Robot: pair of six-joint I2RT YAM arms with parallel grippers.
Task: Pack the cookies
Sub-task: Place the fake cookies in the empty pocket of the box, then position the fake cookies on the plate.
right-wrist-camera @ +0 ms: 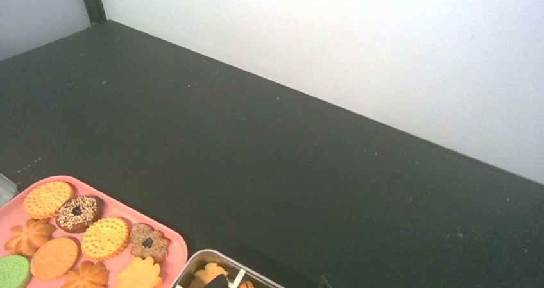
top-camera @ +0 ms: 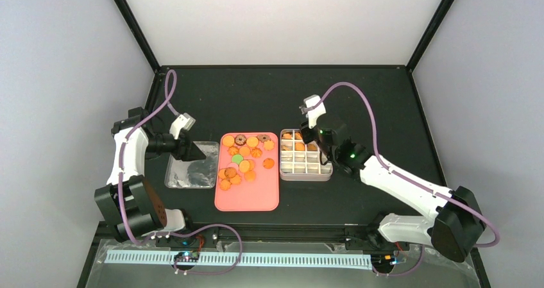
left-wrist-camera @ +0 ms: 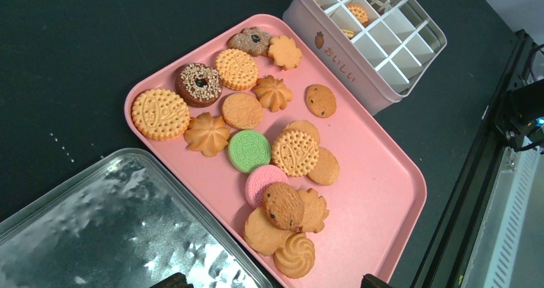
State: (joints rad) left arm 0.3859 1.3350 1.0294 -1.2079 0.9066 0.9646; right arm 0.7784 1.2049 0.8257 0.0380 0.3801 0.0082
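While the left gripper (top-camera: 192,151) hangs wide open and empty above the shiny metal lid (top-camera: 190,172), at 9 o'clock from the pink tray (top-camera: 250,198), most cookies (top-camera: 244,160) lie heaped on that tray's far half. At 3 o'clock, the right gripper (top-camera: 310,139) dips over the gridded tin (top-camera: 306,174), whose far cells hold a few; I cannot tell its grip.

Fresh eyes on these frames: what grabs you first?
The pink tray in the middle of the table, its far half heaped with orange-golden cookies, one green cookie standing out. Just right of it sits a white gridded tin, some far compartments already filled. A shiny metal tray lies on the left.
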